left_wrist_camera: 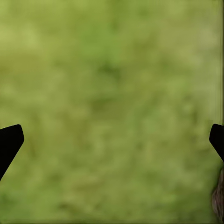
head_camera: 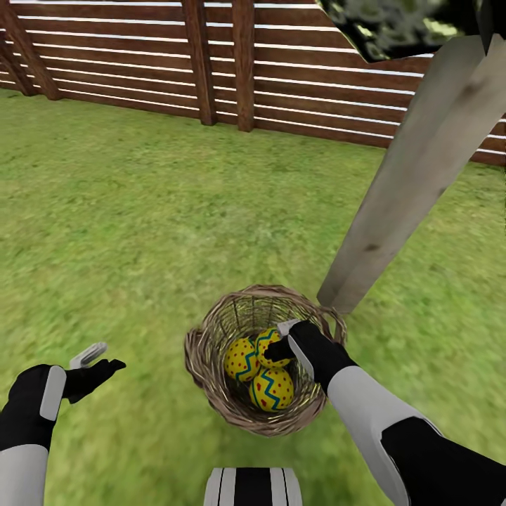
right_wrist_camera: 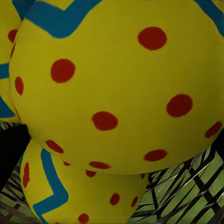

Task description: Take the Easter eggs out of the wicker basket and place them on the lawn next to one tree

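Note:
The wicker basket (head_camera: 211, 330) stands on the lawn (head_camera: 140, 211) at the foot of the tree (head_camera: 414, 176), a pale leaning trunk. All three Easter eggs lie inside it: one on top (head_camera: 269, 342), one at the left (head_camera: 241, 360), one in front (head_camera: 273, 388). My right gripper (head_camera: 275, 337) reaches down into the basket, open, with its fingers (right_wrist_camera: 9, 154) spread on either side of the top egg (right_wrist_camera: 116, 84). Another egg (right_wrist_camera: 79, 196) lies under it on the wicker (right_wrist_camera: 186, 191). My left gripper (head_camera: 112, 355) hovers open over bare grass left of the basket, its fingers (left_wrist_camera: 9, 140) wide apart.
A brown slatted wooden fence (head_camera: 211, 70) runs across the back. Dark speckled foliage (head_camera: 393, 24) hangs at the upper right. Open grass spreads to the left and beyond the basket. My base (head_camera: 253, 486) is just in front of the basket.

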Available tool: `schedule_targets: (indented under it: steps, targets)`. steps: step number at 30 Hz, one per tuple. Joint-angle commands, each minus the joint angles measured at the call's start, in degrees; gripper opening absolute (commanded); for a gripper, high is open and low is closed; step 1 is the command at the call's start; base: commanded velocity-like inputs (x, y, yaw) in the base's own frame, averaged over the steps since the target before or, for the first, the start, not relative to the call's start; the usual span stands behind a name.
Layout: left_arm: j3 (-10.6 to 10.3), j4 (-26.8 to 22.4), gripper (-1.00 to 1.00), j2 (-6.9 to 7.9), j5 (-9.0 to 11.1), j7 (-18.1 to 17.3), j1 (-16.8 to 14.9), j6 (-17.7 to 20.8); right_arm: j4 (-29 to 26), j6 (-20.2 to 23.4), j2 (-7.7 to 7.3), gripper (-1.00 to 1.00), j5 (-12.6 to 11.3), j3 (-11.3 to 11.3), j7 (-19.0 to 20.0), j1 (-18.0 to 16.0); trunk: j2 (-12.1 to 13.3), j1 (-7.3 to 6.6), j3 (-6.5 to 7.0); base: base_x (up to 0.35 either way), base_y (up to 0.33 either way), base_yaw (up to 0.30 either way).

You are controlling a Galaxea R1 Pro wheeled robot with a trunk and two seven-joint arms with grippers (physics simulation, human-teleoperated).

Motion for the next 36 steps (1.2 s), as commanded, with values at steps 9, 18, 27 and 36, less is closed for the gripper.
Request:
schedule_targets:
  steps: [9, 18, 27, 36]
  targets:
    - [0.0, 1.9, 1.00, -0.07, -0.1, -0.1, 0.0, 0.3, 0.0, 0.2, -0.05, -1.00, -0.6, 0.3, 0.2, 0.0, 0.1, -0.16, 1.29, 0.000, 0.000, 0.000]
    - [0.0, 2.7, 1.00, -0.08, 0.0, -0.2, 0.0, 0.3, -0.1, 0.2, 0.01, -1.00, -0.6, 0.3, 0.4, 0.0, 0.2, -0.39, 3.28, 0.000, 0.000, 0.000]
    - [0.0, 2.7, 1.00, -0.08, 0.0, -0.1, 0.0, 0.3, -0.3, 0.3, 0.04, -1.00, -0.7, 0.4, 0.6, 0.0, 0.3, -0.62, 5.27, -0.090, 0.000, 0.000]
    - [0.0, 2.8, 1.00, -0.08, 0.0, -0.1, 0.0, 0.3, -0.6, 0.6, -0.02, -1.00, -0.7, 0.4, 4.1, 0.0, 0.4, -0.85, 7.27, -0.226, 0.000, 0.000]
